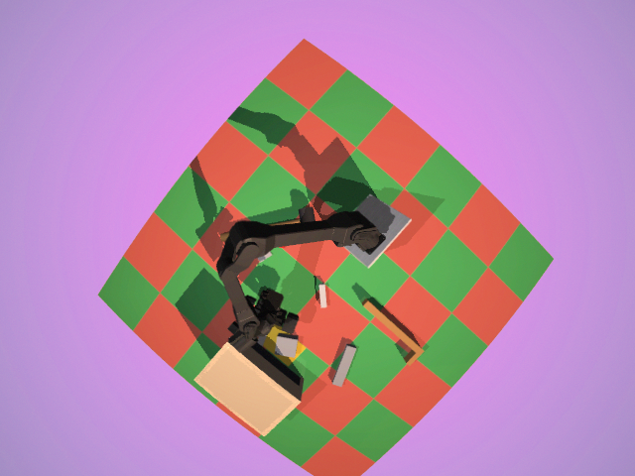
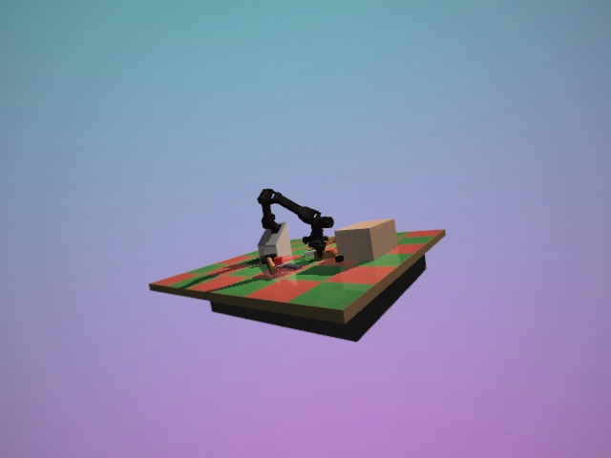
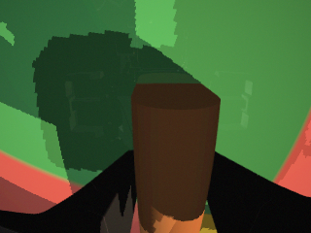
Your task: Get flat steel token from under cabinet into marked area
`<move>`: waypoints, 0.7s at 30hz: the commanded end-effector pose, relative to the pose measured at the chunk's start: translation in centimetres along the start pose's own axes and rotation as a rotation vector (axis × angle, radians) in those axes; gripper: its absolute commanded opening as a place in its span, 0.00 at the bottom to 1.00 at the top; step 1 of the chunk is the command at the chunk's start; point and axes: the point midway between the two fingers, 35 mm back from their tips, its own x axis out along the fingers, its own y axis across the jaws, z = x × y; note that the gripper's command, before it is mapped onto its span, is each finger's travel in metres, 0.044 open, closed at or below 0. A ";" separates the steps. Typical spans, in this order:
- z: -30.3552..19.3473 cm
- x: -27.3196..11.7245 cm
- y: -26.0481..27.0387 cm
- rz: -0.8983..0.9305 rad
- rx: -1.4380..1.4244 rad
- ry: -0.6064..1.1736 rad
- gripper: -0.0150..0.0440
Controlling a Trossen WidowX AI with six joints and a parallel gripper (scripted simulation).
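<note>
Near the cabinet (image 1: pixel 248 389) (image 2: pixel 352 243): hand (image 1: pixel 262 318) (image 2: pixel 321 250) (image 3: pixel 169 158), clenched on a brown rod (image 3: pixel 175 160).
Yellow patch (image 1: pixel 298 352): partly covered by a gray piece (image 1: pixel 286 346).

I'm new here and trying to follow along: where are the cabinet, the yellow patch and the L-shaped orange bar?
Cabinet (image 1: pixel 247 389) (image 2: pixel 352 243): top view, on its pale roof; exterior view, on a side wall.
Yellow patch (image 1: pixel 273 335): top view, on its bare upper part.
L-shaped orange bar (image 1: pixel 392 325): top view, on its long arm.

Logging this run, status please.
Fingers shut on an orange-brown bar. Steel token: can't confirm where. Grey block over the yellow area in front of the cabinet.
</note>
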 end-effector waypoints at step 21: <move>-2.6 -0.1 0.3 0.000 0.013 0.011 0.25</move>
